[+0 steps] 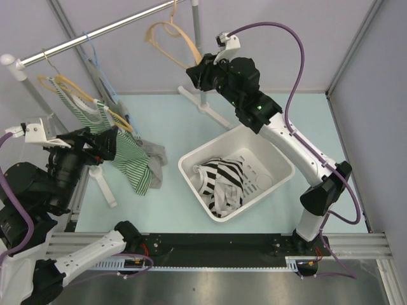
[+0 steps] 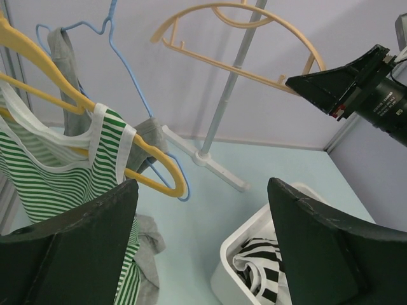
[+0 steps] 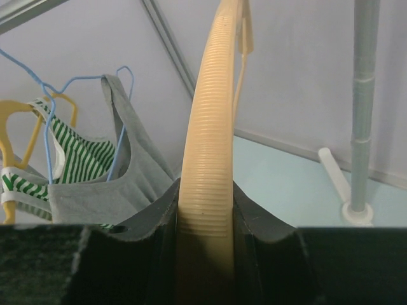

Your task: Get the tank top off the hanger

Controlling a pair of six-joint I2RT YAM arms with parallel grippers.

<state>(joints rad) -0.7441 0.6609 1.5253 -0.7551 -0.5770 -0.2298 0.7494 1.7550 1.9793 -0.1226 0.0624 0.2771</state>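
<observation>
There's the rack rail running across the back left; lower right of it sits the white bin with a black-and-white striped garment heaped inside. Your target, the green-striped tank top, hangs at the rack's left end on the yellow hanger, straps over its arms, hem drooping low; a grey top on a blue wire hanger hangs just beside it. The tank top looks light, soft and stretchy, so expect it to slump and cling rather than slide; pinch the shoulder strap or the white-bound neckline and peel it off the hanger's tip. Your left gripper hovers just beside it, fingers spread wide, holding nothing; your right gripper is clamped on the ribbed arm of a bare beige hanger near the rail's right end.
</observation>
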